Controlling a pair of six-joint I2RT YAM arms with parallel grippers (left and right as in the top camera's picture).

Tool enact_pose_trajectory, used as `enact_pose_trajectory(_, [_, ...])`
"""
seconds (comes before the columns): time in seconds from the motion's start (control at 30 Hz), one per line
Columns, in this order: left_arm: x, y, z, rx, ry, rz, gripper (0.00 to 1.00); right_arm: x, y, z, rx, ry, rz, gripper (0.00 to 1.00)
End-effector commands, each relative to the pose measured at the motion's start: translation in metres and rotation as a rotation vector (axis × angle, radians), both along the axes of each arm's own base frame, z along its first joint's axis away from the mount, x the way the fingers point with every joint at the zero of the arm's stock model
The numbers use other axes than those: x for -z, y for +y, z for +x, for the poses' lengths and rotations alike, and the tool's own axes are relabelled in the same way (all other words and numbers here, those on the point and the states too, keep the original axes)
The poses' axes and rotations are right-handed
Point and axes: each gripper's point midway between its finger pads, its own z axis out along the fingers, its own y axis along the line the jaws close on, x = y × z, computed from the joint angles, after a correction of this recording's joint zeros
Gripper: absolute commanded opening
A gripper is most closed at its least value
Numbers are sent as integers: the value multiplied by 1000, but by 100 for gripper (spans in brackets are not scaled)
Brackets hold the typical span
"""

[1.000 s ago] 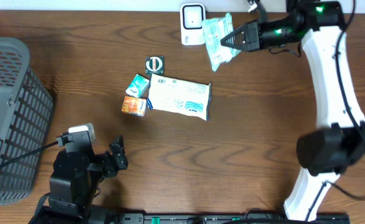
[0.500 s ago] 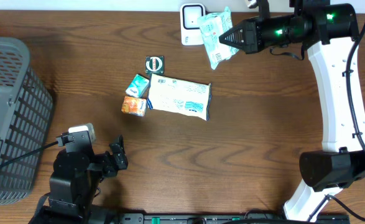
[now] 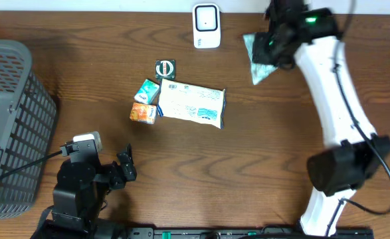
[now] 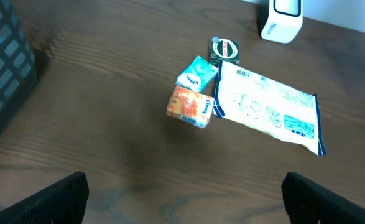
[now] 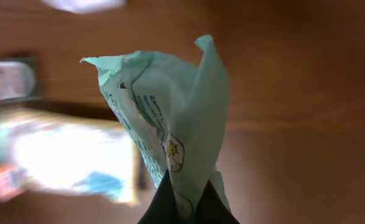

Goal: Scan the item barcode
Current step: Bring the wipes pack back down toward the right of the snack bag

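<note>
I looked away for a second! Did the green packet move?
Yes. In the overhead view the mint-green packet, pinched in the right end effector, has swung to the right, away from the white scanner it was beside.

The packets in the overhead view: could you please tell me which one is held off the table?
The pale green packet, pinched in the right gripper; the white packet, teal carton and orange carton all lie on the table.

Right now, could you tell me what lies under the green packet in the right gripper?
Only bare wooden table shows around the green packet, pinched in the shut right gripper. The patch directly beneath is hidden by packet and arm. The scanner stands apart.
</note>
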Motion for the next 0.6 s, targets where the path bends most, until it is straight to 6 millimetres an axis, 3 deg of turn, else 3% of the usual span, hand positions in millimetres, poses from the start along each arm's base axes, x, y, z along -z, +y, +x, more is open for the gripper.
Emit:
enact_pose_trajectory(0.0, [0,2,0,-14,-3,3,98,28,-46,1,213,-6,-303,1])
enact_pose_trajectory(0.13, [0,2,0,-14,-2,3,98,52,-78,-6,328,-17,-554,1])
enact_pose_trajectory(0.2, [0,2,0,-14,-3,3,98,72,-81,-11,323,9,-606,1])
enact_pose_trajectory(0.4, [0,2,0,-14,-3,3,98,121,-78,-26,287,105,-616,1])
enact_pose_trajectory(0.57, [0,2,0,-14,-3,3,98,135,-51,-31,249,143,-512,2])
